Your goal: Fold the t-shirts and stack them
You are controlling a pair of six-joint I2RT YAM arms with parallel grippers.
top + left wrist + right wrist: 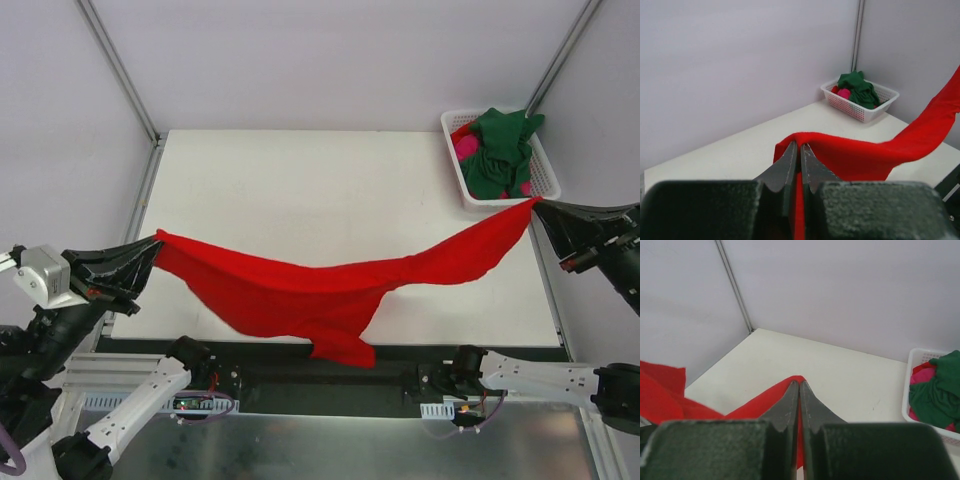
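Note:
The bright red t-shirt (320, 290) hangs stretched between my two grippers above the white table (300, 190), its middle sagging over the near edge. My left gripper (155, 245) is shut on its left end, seen in the left wrist view (801, 146) with red cloth (850, 155) pinched between the jaws. My right gripper (535, 203) is shut on its right end, with red cloth (765, 400) at the tips in the right wrist view (799, 383). The dark green t-shirt (500, 150) and the magenta-pink t-shirt (466, 150) lie crumpled in the basket.
A white slotted basket (452, 125) stands at the table's back right corner, just behind my right gripper; it also shows in the left wrist view (850, 109) and the right wrist view (907, 390). Grey walls and metal frame posts (120, 70) enclose the table.

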